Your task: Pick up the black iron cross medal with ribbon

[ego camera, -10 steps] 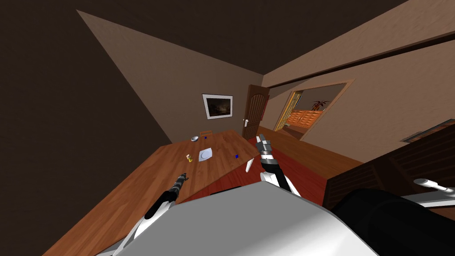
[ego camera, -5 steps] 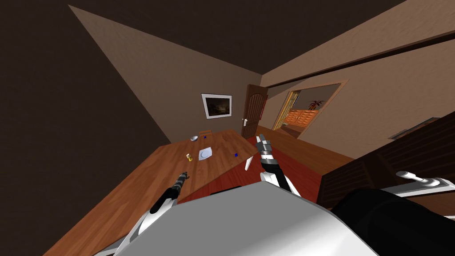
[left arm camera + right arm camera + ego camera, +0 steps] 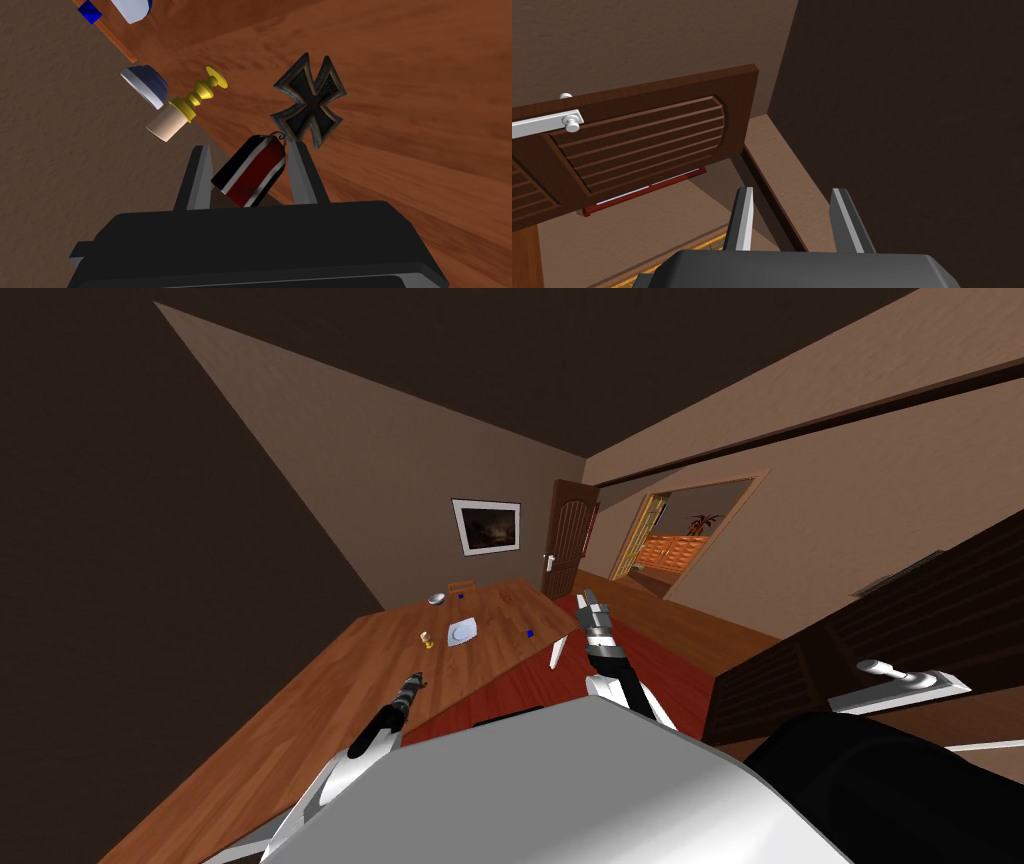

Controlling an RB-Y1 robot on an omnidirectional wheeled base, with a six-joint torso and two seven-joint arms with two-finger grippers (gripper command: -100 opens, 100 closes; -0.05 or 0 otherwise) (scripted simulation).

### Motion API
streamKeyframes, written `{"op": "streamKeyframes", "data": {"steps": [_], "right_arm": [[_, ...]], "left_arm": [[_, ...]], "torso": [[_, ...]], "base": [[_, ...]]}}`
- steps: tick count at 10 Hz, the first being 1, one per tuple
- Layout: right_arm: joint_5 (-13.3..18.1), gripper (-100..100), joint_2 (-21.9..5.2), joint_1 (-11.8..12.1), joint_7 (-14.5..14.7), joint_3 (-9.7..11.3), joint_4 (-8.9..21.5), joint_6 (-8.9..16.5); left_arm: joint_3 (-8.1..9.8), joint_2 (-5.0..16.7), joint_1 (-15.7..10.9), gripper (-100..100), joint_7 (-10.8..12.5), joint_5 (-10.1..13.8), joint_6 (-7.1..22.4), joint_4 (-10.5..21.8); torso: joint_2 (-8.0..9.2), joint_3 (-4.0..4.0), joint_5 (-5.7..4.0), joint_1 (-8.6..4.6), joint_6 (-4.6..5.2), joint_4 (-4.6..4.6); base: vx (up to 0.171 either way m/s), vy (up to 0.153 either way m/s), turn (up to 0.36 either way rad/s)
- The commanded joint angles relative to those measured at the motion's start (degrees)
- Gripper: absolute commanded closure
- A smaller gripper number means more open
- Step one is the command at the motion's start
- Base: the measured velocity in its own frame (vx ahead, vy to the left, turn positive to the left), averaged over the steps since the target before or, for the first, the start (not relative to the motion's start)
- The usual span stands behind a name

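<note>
1. The medal (image 3: 307, 102) is seen against the wooden table (image 3: 425, 75). Its long axis runs from the striped ribbon (image 3: 250, 172), between the left gripper's (image 3: 249, 147) parted fingers, out to the cross beyond their tips.
2. The head view places that gripper over the table. The right gripper (image 3: 791, 192) is raised, its fingers apart.

Rm w/ brown walls (image 3: 400, 488), wood table (image 3: 300, 718), framed pic (image 3: 486, 526), dark door (image 3: 568, 538), red floor (image 3: 680, 678).

Black cross medal (image 3: 310, 102) edged bronze; ribbon (image 3: 250, 172) striped black, white, red.
</note>
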Motion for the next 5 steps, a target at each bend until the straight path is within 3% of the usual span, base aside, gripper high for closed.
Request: {"op": "streamKeyframes", "data": {"steps": [1, 2, 3, 4, 5], "right_arm": [[0.0, 0, 0.0, 0.0, 0.0, 0.0, 0.0, 0.0], [0.0, 0, 0.0, 0.0, 0.0, 0.0, 0.0, 0.0], [0.0, 0, 0.0, 0.0, 0.0, 0.0, 0.0, 0.0], [0.0, 0, 0.0, 0.0, 0.0, 0.0, 0.0, 0.0], [0.0, 0, 0.0, 0.0, 0.0, 0.0, 0.0, 0.0]], "left_arm": [[-0.31, 0.01, -0.57, 100, 2.86, -2.78, 0.77, -0.11], [-0.31, 0.01, -0.57, 100, 3.26, -2.78, 0.77, -0.11], [-0.59, 0.04, -1.1, 100, 5.52, -5.2, 1.37, -0.13], [-0.59, 0.04, -1.1, 100, 5.88, -5.2, 1.37, -0.13], [-0.87, 0.07, -1.62, 100, 8.15, -7.62, 1.97, -0.14]], "torso": [[0.0, 0.0, 0.0, 0.0, 0.0, 0.0], [0.03, 0.02, -0.01, 0.0, 0.02, 0.01], [0.01, 0.01, 0.0, 0.01, 0.0, 0.0], [-0.01, 0.0, -0.01, 0.0, 0.02, 0.0], [-0.02, -0.01, 0.0, 0.01, 0.0, 0.0]], "base": [[-0.05, 0.009, -0.03], [-0.038, 0.01, -0.022], [-0.035, 0.008, -0.035], [-0.032, 0.01, -0.023], [-0.054, 0.013, -0.037]]}}
